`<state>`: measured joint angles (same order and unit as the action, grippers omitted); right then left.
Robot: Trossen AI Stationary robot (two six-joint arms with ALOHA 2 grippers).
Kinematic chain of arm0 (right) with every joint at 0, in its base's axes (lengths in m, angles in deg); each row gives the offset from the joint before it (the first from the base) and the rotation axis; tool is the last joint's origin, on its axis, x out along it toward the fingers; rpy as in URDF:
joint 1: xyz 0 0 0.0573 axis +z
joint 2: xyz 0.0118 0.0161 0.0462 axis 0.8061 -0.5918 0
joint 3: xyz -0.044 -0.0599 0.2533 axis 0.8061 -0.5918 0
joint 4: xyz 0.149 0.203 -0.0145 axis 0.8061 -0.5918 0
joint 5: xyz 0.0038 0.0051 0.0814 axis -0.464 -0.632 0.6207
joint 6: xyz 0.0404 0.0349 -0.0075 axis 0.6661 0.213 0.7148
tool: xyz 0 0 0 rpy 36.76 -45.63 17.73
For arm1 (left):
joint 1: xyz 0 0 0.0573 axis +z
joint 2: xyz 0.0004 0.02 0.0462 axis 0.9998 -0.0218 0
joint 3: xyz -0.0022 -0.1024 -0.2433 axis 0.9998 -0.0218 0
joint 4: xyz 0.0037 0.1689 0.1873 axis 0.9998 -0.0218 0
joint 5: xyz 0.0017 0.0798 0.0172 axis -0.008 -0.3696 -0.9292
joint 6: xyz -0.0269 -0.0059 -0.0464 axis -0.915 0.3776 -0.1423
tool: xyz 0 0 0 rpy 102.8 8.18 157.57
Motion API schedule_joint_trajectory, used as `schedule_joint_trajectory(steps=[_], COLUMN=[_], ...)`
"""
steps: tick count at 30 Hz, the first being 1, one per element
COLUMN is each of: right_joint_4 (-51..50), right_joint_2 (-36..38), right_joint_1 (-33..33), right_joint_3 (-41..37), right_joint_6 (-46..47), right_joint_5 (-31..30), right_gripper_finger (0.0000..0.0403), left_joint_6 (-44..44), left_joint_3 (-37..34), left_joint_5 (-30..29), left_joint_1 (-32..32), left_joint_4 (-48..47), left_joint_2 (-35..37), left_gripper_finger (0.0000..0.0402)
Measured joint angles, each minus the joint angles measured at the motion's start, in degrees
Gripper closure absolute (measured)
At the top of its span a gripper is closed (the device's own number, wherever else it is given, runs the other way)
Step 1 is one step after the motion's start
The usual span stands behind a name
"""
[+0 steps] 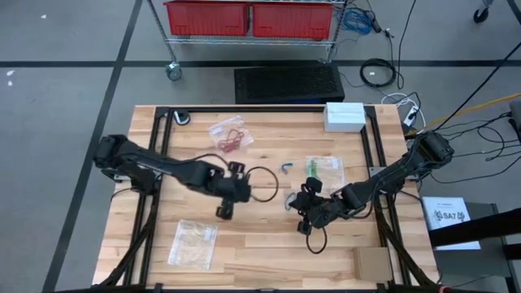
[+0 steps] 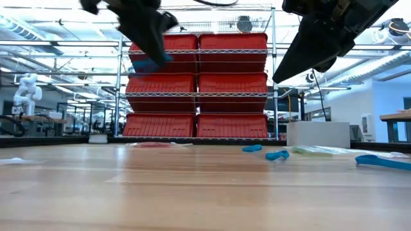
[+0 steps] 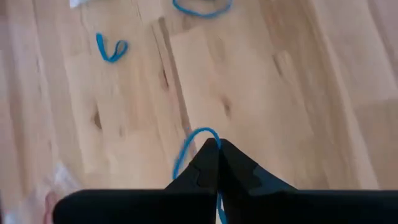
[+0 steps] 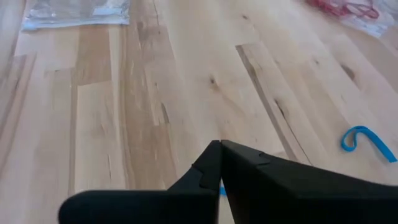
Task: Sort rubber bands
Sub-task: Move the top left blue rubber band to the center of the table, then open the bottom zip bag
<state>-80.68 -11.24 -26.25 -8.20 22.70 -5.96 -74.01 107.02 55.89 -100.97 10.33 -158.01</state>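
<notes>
Rubber bands, blue: one thin loop (image 3: pixel 189 149) pinched between the closed fingers of the left hand (image 3: pixel 217 144), hanging from the tips above the wood. Two more blue loops lie flat on the table (image 1: pixel 244 252) farther off in the left wrist view, one folded small (image 3: pixel 111 48), one partly cut by the frame edge (image 3: pixel 202 9). From above, a blue band (image 1: pixel 289 168) rests near the table's middle, just beside the bag of green. In the right wrist view a blue band (image 4: pixel 365 140) lies curled on the boards, apart from the hand.

Rubber bands, red: a cluster (image 1: pixel 231 138) on a clear bag (image 1: pixel 230 130) toward the far side of the table.

Rubber bands, green: a few (image 1: pixel 326 165) within a clear bag (image 1: pixel 324 172) right of centre.

Third clear bag (image 1: pixel 194 242): near the left front of the table, contents not legible.

Left hand: raised above the table middle, left of centre in the high view (image 1: pixel 229 189).

Right hand (image 1: pixel 306 213): fingers pressed together, tips meeting in its wrist view (image 4: pixel 219 148); a sliver of blue shows beneath the tips, whether it is gripped cannot be told. Lifted clear of the table in the low view.

Surroundings: white box (image 1: pixel 344 115) at the far right corner; wire shelf with red bins (image 2: pixel 198 86) behind the table.
</notes>
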Motion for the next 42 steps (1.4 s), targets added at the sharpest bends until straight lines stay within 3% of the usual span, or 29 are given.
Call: schedule_joint_trajectory(steps=[5,8,12,19,22,28,32,38,42], right_joint_4=[0.30,0.65,0.60,0.58,0.54,0.46,0.47,0.45,0.33], right_joint_2=[0.00,0.00,0.00,0.00,0.00,0.00,0.00,0.00,0.00], right_joint_1=[0.01,0.00,0.00,0.01,0.00,0.02,0.02,0.02,0.01], right_joint_3=[0.00,0.00,0.00,0.00,0.00,0.00,0.00,0.00,0.02], right_joint_6=[-0.49,-1.64,-1.82,-1.49,-1.46,-1.46,-1.46,-1.44,-1.44], right_joint_5=[-0.02,0.24,0.29,0.33,0.33,0.34,0.35,0.35,0.42], right_gripper_finger=[0.0402,0.0402,0.0402,0.0402,0.0402,0.0402,0.0402,0.0402,0.0402], left_joint_6=[-3.33,-1.57,4.67,9.00,10.20,10.13,9.70,6.74,6.72], left_joint_3=[-1.06,-3.75,-8.50,-10.44,-10.36,-10.34,-10.19,-7.74,-3.61], left_joint_5=[-5.89,-6.83,-7.56,1.46,2.25,9.30,9.80,9.72,9.72], left_joint_1=[-4.54,-4.24,0.78,11.71,14.72,17.23,16.87,16.04,14.20], left_joint_4=[-2.38,3.56,14.31,30.28,33.85,40.53,45.79,44.58,31.10], left_joint_2=[3.14,3.62,1.16,-6.98,-10.34,-15.98,-17.79,-16.89,-14.50], left_gripper_finger=[0.0398,0.0398,0.0399,0.0389,0.0373,0.0331,0.0286,0.0220,0.0213])
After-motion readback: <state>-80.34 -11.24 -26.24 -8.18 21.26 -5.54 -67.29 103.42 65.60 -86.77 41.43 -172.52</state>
